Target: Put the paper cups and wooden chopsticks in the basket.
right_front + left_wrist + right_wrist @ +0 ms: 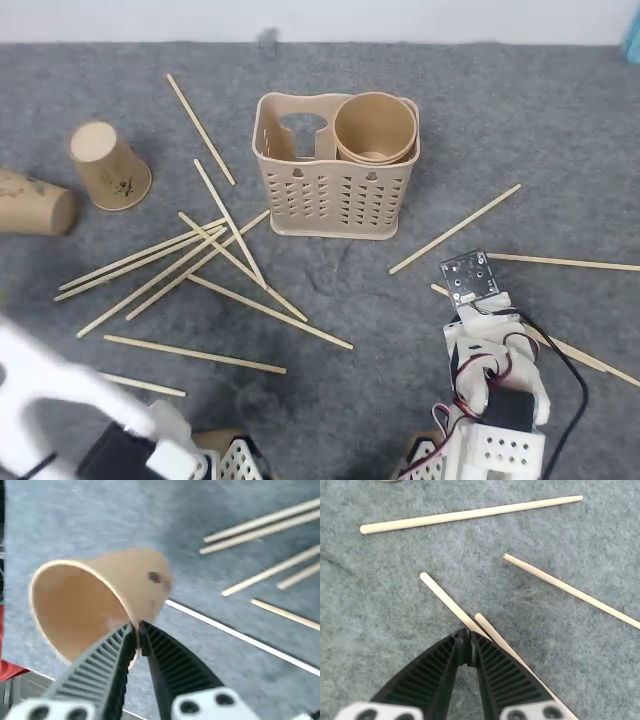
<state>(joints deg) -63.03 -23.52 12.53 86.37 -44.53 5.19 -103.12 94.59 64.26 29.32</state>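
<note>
While the left arm's fingers (100, 665) are clamped on the rim of a tan paper cup (95, 600), held on its side with its mouth open, the right arm's fingers (440, 670) are pressed together, tips over 2 pale wooden chopsticks (445, 597) on the grey tabletop (380, 605). Stacked cups (375, 125) fill 1 compartment of the beige slotted basket (330, 195). Well apart from it sit an upside-down cup (108, 165) and a toppled cup (30, 203).

Logging beige slotted basket (335, 195) standing upright at centre, stacked cups (375, 125) nesting in its right compartment. Noting upturned cup (108, 165) standing and toppled cup (35, 203) lying far left, held cup (100, 600) being pinched at rim, chopsticks (230, 225) lying flat, scattered either side of basket.
</note>
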